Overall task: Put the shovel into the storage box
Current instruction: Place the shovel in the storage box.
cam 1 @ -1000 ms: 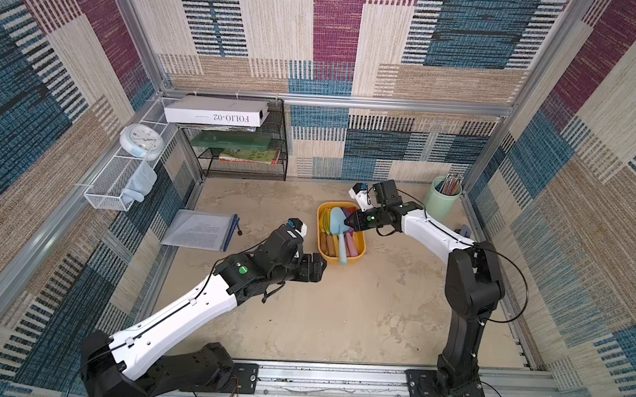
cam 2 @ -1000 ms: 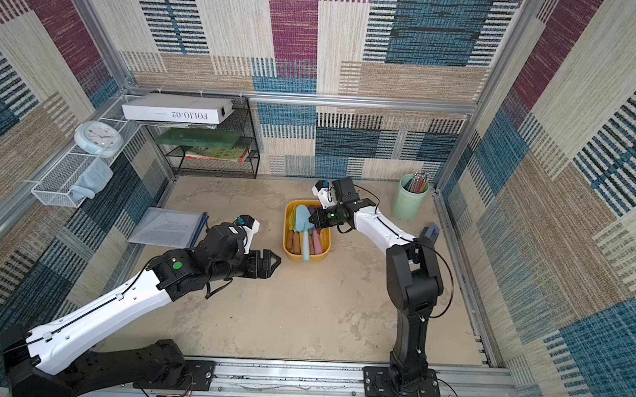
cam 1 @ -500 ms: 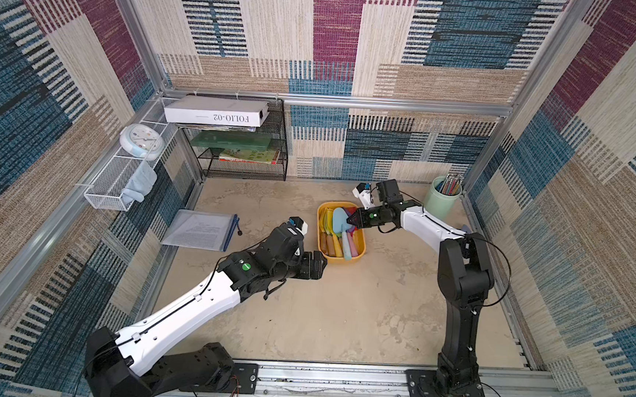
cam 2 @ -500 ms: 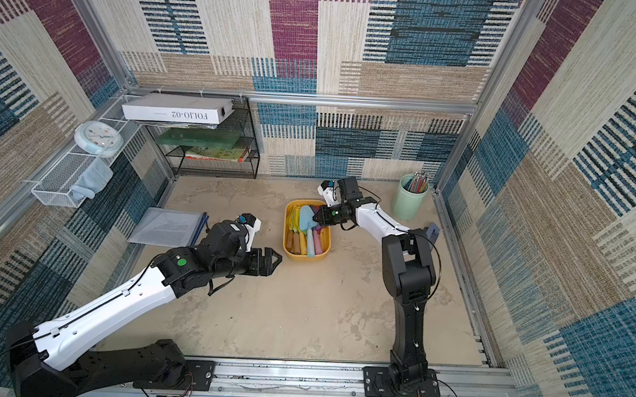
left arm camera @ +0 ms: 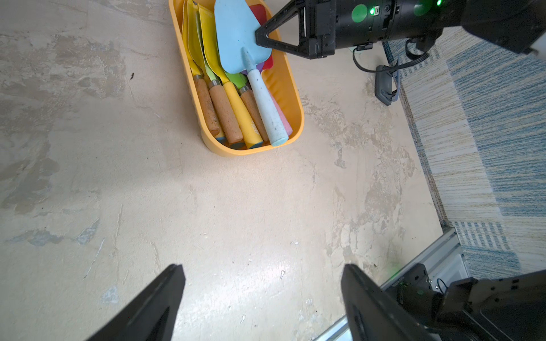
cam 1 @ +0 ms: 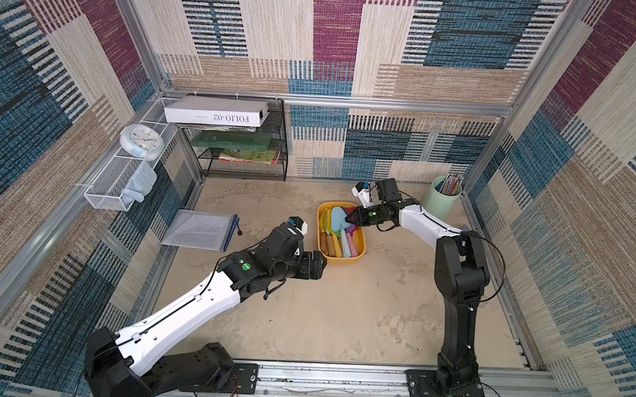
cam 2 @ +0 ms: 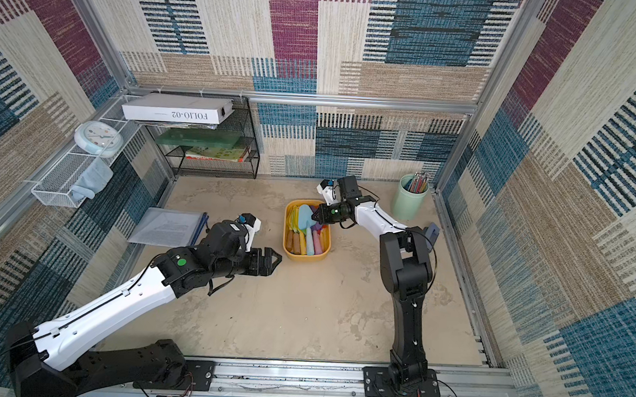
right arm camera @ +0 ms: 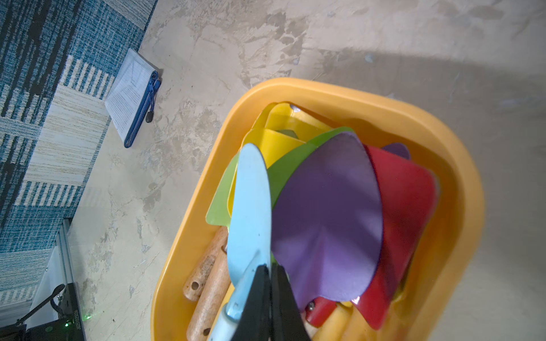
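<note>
Storage box: the shallow yellow-orange plastic tub (cam 1: 342, 261) (cam 2: 304, 259) sits mid-table on the mottled beige tabletop (cam 1: 339, 316), and it's packed. Wooden and yellow handles point toward the robot; yellow, green, purple and red blades are fanned at the far end.
Shovel: the light blue toy shovel with its pale handle (cam 1: 340, 220) (left arm camera: 236, 38) is inside the tub, lying on top of the pile with its handle end at the near wall.
Right gripper: the black right gripper (cam 1: 347, 217) (right arm camera: 270, 271) has its fingers pressed together. Its tip is right against the blue blade's edge; whether it pinches the blade, I can't tell.
Left gripper: the black left gripper (cam 2: 277, 261) (left arm camera: 261, 268) is spread wide with nothing between its fingers, hovering over bare table near the tub's near end.
Around: a mint-green pencil cup (cam 1: 440, 204) stands in the far corner.
</note>
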### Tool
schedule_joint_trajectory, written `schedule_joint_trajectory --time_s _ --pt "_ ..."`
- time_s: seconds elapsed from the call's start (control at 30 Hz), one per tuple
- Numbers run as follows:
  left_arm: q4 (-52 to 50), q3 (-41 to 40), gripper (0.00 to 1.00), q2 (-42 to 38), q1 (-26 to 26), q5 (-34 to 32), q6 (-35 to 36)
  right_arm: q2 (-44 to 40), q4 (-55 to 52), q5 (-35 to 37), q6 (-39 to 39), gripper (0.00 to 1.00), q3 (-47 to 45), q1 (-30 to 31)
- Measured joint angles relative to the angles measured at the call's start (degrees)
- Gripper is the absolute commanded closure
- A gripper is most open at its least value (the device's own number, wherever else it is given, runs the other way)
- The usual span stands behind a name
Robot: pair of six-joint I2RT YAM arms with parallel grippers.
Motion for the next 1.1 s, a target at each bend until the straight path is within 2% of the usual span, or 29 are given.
schedule_joint_trajectory --time_s 0.57,0.77,0.87,1.1 --pt "0.0 -0.1 0.12 0.1 0.3 0.0 0.3 2.6 0.6 0.5 0.6 1.00 1.5 -1.3" --pt "0.0 -0.3 0.12 0.6 0.3 0.0 0.2 2.6 1.2 0.7 1.0 0.74 0.5 -1.3" --pt "0.0 -0.4 0.12 0.6 0.3 0.1 0.2 2.2 0.8 1.0 1.0 0.66 0.2 -1.3" --pt "-0.1 -0.3 0.12 0.6 0.3 -0.3 0.9 -1.0 -0.3 2.3 0.9 0.54 -0.3 -1.3"
